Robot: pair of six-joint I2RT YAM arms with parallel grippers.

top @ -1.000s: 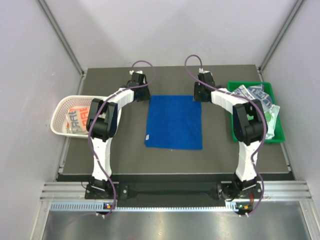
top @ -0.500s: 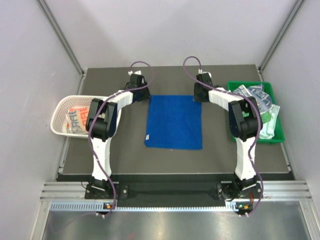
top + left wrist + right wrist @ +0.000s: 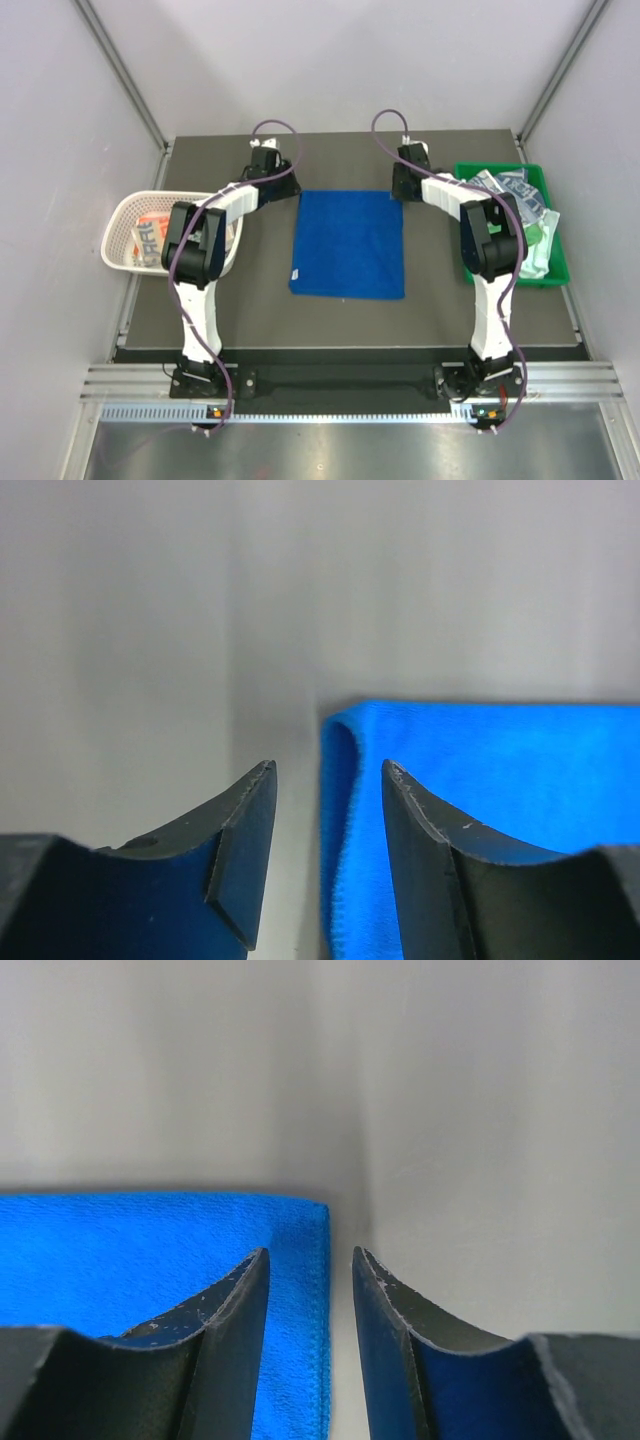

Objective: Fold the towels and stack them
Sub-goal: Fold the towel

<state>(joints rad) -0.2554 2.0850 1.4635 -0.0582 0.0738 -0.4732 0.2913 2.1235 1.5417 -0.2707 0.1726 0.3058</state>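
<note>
From above, the blue towel [image 3: 348,244] lies flat mid-table, with the left gripper [image 3: 279,186] and right gripper [image 3: 405,187] at its far corners; the first fold looks about to start. Left wrist: fingers [image 3: 240,830] parted astride a soft, curled terry edge, nothing pinched. Right wrist: likewise parted over a crisp corner; next, both must close on cloth.

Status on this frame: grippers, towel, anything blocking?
Left gripper open at far-left corner of royal blue cloth towel. Right gripper open at far-right corner. Towel lies flat. Nothing blocking.
</note>
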